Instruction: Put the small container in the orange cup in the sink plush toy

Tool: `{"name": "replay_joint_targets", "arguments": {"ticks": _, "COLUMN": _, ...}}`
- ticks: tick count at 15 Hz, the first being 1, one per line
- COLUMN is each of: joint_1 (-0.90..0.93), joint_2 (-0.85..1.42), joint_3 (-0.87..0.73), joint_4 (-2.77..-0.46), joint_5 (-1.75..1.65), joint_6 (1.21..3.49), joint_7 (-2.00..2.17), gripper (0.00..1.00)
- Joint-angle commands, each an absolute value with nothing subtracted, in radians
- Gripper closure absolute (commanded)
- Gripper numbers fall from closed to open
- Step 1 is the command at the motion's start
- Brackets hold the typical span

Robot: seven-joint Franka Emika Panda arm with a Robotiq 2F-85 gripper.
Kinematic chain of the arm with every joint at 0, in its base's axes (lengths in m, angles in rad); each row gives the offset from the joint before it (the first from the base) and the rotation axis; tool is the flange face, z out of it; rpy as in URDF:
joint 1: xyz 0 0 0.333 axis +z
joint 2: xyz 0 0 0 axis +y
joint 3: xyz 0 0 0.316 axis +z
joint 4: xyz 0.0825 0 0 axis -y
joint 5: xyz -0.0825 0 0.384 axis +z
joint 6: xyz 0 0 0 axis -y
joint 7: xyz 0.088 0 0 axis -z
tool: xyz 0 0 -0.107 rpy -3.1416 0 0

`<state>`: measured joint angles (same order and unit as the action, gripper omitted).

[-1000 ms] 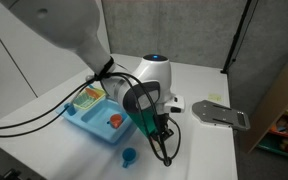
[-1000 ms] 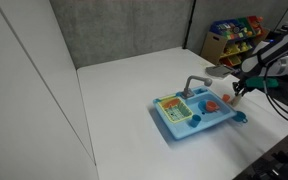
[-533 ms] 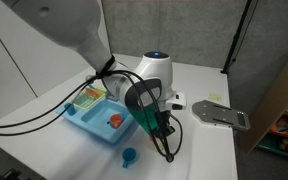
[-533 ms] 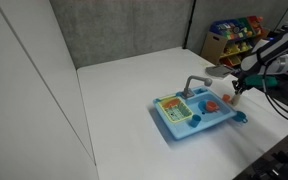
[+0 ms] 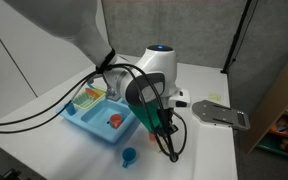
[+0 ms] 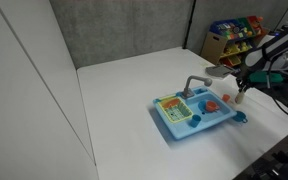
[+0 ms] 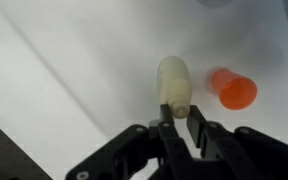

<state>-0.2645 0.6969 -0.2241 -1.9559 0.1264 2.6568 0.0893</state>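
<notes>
In the wrist view my gripper (image 7: 179, 128) is shut on the upper end of the small container (image 7: 173, 82), a cream-white rounded piece, just above the white table. An orange cup (image 7: 234, 91) stands upright on the table just to the right of it, apart from it. In an exterior view my gripper (image 6: 241, 96) is at the right end of the light blue sink (image 6: 174, 127), with the orange cup (image 6: 227, 99) beside it. The sink (image 5: 84, 122) also shows behind the arm, with another orange piece (image 5: 114, 121) in its basin.
A blue cup (image 5: 129, 156) stands on the table in front of the sink, near the table's edge, and shows in both exterior views (image 6: 239, 117). A flat grey object (image 5: 219, 113) lies beyond the arm. A toy shelf (image 6: 234, 35) stands off the table.
The arm has shifted slightly away from the sink with the small container in the gripper. The cups and the sink have not moved.
</notes>
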Motion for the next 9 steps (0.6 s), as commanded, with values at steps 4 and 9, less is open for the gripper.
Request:
{"name": "replay_joint_targets", "arguments": {"ticks": 4, "joint_1": -0.272, "joint_2": 0.542, "joint_3": -0.216, "joint_4": -2.065, "joint_5": 0.101, "joint_6": 2.587, "joint_7": 0.023, "gripper": 0.93}}
{"name": "replay_joint_targets", "arguments": {"ticks": 9, "joint_1": -0.27, "joint_2": 0.549, "joint_3": -0.217, "joint_4": -2.054, "joint_5": 0.105, "joint_6": 2.586, "joint_7": 0.043, "gripper": 0.78}}
